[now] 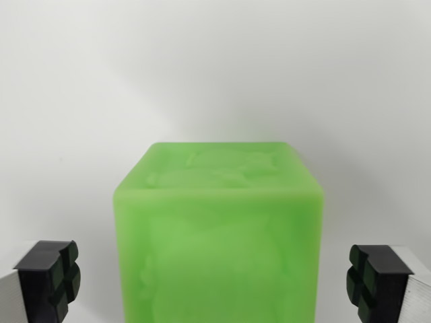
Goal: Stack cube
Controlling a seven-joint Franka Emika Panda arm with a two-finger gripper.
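Black pad (50, 279) at the wrist view's left, translucent green cube (217, 235) in the middle and black pad (369, 282) at the right: the jaws stand spread, clear gaps either side, gripping nothing. The cube sits centred between them on the white surface (215, 74). Risk: an uneven closure could nudge or twist the cube; no second cube is visible.

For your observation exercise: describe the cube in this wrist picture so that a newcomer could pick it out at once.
Start from the plain white surface filling the view. Low in the centre, between the two black pads of the open tool, sits the green cube, with a gap on each side. It is the only coloured thing: translucent bright green, with a mottled top face.
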